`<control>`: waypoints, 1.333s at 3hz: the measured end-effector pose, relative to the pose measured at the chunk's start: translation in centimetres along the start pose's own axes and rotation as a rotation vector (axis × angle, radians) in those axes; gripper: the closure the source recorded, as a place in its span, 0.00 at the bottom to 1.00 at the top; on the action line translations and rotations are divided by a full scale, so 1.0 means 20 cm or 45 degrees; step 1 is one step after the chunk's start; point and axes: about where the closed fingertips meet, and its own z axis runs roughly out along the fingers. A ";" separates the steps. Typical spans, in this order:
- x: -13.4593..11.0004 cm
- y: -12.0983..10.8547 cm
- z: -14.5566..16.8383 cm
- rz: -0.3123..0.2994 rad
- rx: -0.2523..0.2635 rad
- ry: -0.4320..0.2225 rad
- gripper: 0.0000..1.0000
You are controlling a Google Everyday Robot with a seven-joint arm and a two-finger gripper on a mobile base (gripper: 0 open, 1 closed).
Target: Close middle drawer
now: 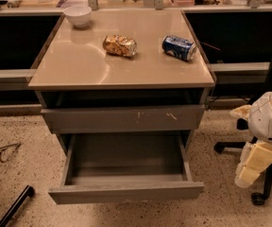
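Observation:
The middle drawer [126,192] is pulled far out of the grey cabinet, low in the camera view. Its plain grey front faces me and its inside [126,155] is bare. Above it sits the grey drawer front with white scratch marks [122,118], nearly flush with the cabinet. My gripper [252,163], pale tan under a white arm housing [270,117], hangs at the right edge of the view. It is beside and to the right of the open drawer, apart from it, at about the height of the drawer's side.
On the tan cabinet top [79,65] stand a white bowl [77,15], a crumpled gold can [120,45] and a blue can on its side [179,47]. A black office chair base [263,193] is behind my gripper. A black bar [13,207] and a wire [6,151] lie on the floor at left.

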 end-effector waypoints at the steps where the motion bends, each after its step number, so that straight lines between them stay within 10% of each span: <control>1: 0.00 0.00 0.00 0.000 0.000 0.000 0.00; 4: 0.33 0.35 1.02 -0.066 -0.536 -0.375 0.00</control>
